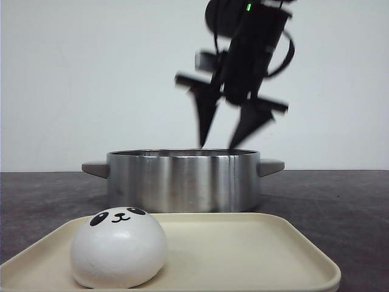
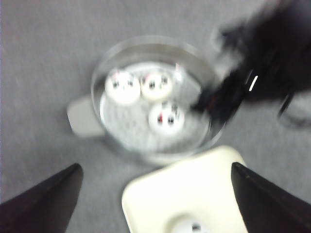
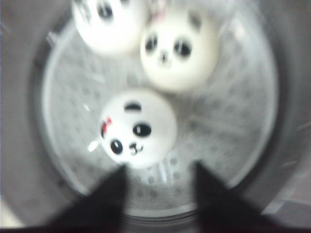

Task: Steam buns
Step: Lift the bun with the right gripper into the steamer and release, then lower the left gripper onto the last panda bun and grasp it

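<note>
One white panda-faced bun [image 1: 118, 248] sits on the left of the cream tray [image 1: 243, 249] at the front; it also shows in the left wrist view [image 2: 190, 226]. Three more buns lie on the perforated plate inside the steel pot [image 1: 182, 182]: one nearest the fingers [image 3: 138, 128], two beyond it [image 3: 179, 51] [image 3: 108, 24]. My right gripper [image 1: 217, 146] hangs open and empty just above the pot's rim, its tips [image 3: 160, 166] clear of the nearest bun. My left gripper [image 2: 155, 167] is wide open and empty, high above the pot [image 2: 155, 145] and tray [image 2: 160, 194].
The pot has a grey handle on each side [image 1: 95, 168] [image 1: 271, 166] and stands behind the tray on a dark grey table [image 1: 340, 207]. The right arm [image 2: 252, 82] crosses over the pot's side in the left wrist view. A plain white wall is behind.
</note>
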You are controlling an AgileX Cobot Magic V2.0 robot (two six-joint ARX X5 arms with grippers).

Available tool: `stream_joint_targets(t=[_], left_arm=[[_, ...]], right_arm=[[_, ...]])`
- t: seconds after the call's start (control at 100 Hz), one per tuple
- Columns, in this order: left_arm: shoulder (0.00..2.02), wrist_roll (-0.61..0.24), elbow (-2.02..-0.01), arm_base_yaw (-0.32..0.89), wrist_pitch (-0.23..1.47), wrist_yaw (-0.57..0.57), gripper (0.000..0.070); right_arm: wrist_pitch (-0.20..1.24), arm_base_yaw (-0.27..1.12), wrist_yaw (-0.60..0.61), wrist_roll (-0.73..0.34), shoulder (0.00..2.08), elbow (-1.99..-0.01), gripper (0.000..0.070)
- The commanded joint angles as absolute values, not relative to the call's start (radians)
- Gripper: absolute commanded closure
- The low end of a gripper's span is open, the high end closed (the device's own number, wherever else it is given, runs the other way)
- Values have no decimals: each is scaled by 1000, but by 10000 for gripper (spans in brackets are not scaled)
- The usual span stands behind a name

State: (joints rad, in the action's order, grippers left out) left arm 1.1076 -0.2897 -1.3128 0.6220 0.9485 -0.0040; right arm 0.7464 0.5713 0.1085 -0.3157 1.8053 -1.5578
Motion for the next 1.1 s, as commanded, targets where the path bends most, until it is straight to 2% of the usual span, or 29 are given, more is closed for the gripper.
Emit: stream_joint_targets(t=[0.0,0.14,0.34,0.43,0.64,0.89,1.09], left_arm=[[1125,-328,-1270,646,946,42,107],[1131,-375,-1116,704,898,101,107],[1136,-516,-897,811,706,125,107],[1157,-553,-849,855,648,132,108],[1288,-558,-844,933,619,132,108],[1451,-569,-844,954,565,128,108],[1504,-590,-844,954,538,118,107]], right_arm=[[760,585,110,-275,1740,-1640,683],[764,621,105,-276,1604,-1734,683],[694,672,104,-274,1417,-1785,687],[680,675,99,-275,1362,-1785,687],[696,672,49,-278,1304,-1785,687],[714,676,95,-307,1298,-1785,687],[734,685,105,-306,1298,-1785,687]])
